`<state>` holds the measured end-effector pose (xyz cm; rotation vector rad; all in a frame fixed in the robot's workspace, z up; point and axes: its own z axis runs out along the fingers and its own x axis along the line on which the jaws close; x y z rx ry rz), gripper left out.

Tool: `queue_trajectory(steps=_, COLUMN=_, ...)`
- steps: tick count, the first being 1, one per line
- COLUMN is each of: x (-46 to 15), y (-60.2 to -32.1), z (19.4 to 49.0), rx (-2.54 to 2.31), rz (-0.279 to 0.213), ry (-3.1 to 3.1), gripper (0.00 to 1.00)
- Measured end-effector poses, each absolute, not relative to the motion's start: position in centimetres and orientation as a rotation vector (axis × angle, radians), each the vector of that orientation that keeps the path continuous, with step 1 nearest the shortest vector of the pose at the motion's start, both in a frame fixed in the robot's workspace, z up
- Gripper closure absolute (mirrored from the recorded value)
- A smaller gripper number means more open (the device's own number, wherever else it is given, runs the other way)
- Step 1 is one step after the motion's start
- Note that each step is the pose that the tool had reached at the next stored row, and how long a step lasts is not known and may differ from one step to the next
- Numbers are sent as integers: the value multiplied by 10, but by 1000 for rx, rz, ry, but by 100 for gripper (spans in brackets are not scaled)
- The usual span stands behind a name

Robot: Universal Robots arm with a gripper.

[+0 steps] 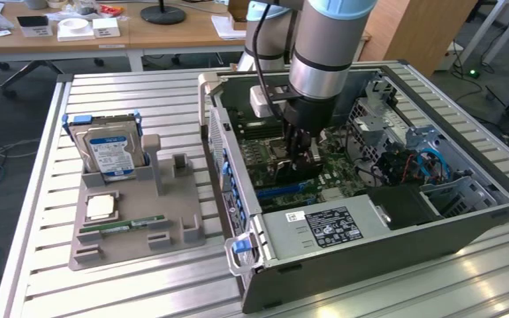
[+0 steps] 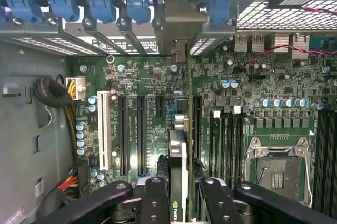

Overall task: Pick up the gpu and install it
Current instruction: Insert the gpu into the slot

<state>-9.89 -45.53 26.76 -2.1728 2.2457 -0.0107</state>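
My fingers [image 2: 155,197] are clamped on the thin dark gpu card [image 2: 178,150], edge-on over the green motherboard [image 2: 237,77]. I'd go in square and press evenly.

The arm [image 1: 321,46] points straight down, fingers [image 2: 155,197] clamped on both sides of the gpu [image 2: 178,161].

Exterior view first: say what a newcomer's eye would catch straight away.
The arm reaching down into the open computer case at the exterior view's centre, its gripper shut on the gpu, held edge-on over the green motherboard. On the exterior view's left, a blue-labelled hard drive stands upright in a grey holder.
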Motion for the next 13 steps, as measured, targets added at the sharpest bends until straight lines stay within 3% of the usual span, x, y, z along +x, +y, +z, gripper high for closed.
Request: queue_trajectory(steps=13, x=-100, y=-455, z=264, rx=-2173, rz=-11, ry=2246, gripper=73)
